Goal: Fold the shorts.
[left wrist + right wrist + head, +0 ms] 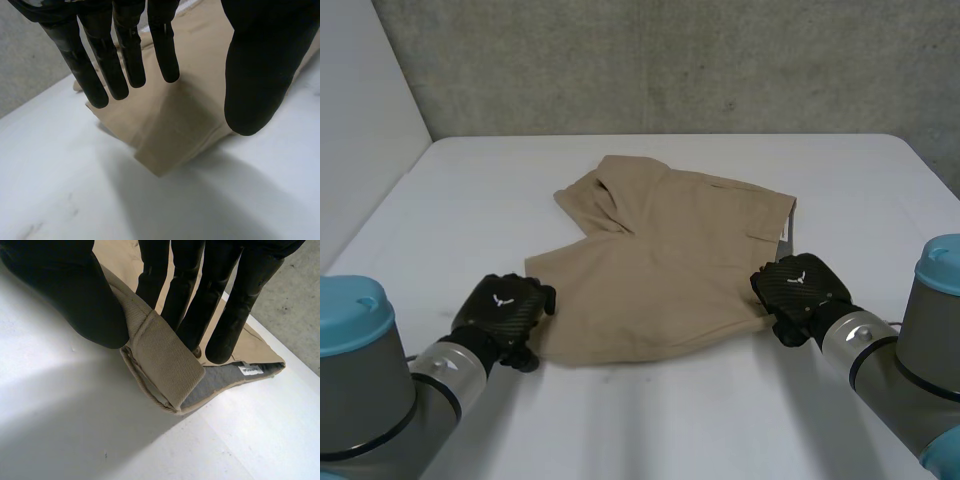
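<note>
A: Where are the shorts?

B: The shorts (670, 260) lie near the middle of the white table (650, 420), spread mostly flat, well apart from the grey concrete wall (670, 60) behind it.

A: What do they look like?

B: They are plain tan twill, fairly smooth, with a few soft creases. The waistband (165, 365) is on the robot's right and the two legs point to its left. The farther leg has its end turned over on itself. The nearer leg ends in a square corner at the near left.

A: What is the left hand doing?

B: The left hand (500, 315) is at that near-left corner. In its wrist view the fingers (125, 50) are straight and spread, with the thumb (260, 75) held apart from them. The leg's corner shows below the palm, between fingertips and thumb. The hand is released and grips nothing. I cannot tell whether the fingertips touch the cloth.

A: And the right?

B: The right hand (798, 285) is at the near end of the waistband. Its wrist view shows that corner pinched between thumb and fingers, so it is grasping the shorts. The pinched corner is raised off the table and curled over, showing the grey lining (220, 380). A small white label (250, 370) is sewn on the lining.
</note>
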`<state>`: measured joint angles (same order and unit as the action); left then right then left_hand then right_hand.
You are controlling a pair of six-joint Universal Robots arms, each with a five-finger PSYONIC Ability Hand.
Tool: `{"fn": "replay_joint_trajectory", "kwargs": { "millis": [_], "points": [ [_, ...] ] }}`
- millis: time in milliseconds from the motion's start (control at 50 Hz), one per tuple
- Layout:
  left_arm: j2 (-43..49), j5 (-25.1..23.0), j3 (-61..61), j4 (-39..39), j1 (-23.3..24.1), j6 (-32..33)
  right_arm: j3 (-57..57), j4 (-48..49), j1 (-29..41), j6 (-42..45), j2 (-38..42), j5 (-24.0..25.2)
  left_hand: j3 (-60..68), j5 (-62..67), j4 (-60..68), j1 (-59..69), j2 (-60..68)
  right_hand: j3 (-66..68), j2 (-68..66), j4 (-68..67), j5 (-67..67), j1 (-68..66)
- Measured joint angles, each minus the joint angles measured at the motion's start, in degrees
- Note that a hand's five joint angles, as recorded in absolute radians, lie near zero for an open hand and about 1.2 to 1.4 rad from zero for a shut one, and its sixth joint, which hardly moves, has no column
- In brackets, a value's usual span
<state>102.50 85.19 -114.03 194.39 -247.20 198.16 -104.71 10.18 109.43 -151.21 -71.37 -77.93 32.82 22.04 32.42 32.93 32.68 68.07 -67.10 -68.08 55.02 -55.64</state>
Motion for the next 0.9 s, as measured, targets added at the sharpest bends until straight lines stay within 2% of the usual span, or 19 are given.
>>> {"fn": "replay_joint_trajectory", "kwargs": {
  "millis": [300, 340, 380, 600, 720, 740, 900],
  "points": [
    [6.15, 0.07, 2.01, 3.36, -0.47, 0.44, -0.06, 0.55, 0.01, -1.49, 0.01, -0.03, 4.14, 4.82, 4.70, 4.49, 4.30, 0.00, 0.00, 0.00, 0.00, 0.00],
    [7.12, 0.07, 2.30, 4.90, -0.48, 0.46, -0.06, 0.55, 0.04, -1.48, 0.01, -0.03, 13.61, 14.08, 14.04, 14.20, 13.80, 0.00, 0.00, -0.01, 0.00, 0.00],
    [7.93, 0.06, 2.55, 6.12, -0.48, 0.49, -0.06, 0.55, 0.05, -1.47, 0.01, -0.03, 17.44, 17.89, 17.98, 17.63, 17.65, 0.00, 0.00, 0.00, 0.01, 0.00],
    [11.12, -0.06, 3.97, 8.21, 0.02, 0.65, 0.00, 0.54, 0.03, -1.43, -0.04, -0.03, 27.58, 28.10, 28.16, 25.82, 27.92, 0.00, 0.00, 0.00, 0.01, 0.00],
    [11.26, -0.06, 4.13, 8.06, 0.15, 0.70, -0.02, 0.54, 0.00, -1.43, -0.07, -0.03, 27.32, 27.92, 27.94, 25.55, 27.71, 0.00, 0.00, 0.00, 0.01, 0.00],
    [10.99, -0.02, 4.13, 7.89, 0.15, 0.74, -0.04, 0.52, -0.01, -1.44, -0.08, -0.03, 17.24, 18.10, 17.59, 15.74, 16.95, 0.00, 0.00, 0.00, 0.01, 0.00],
    [8.52, 0.13, 3.56, 6.02, 0.25, 1.32, -0.05, 0.53, -0.01, -1.45, -0.09, -0.05, 9.25, 9.64, 9.34, 9.55, 9.19, 0.00, 0.00, 0.00, 0.00, 0.00]
  ]
}}
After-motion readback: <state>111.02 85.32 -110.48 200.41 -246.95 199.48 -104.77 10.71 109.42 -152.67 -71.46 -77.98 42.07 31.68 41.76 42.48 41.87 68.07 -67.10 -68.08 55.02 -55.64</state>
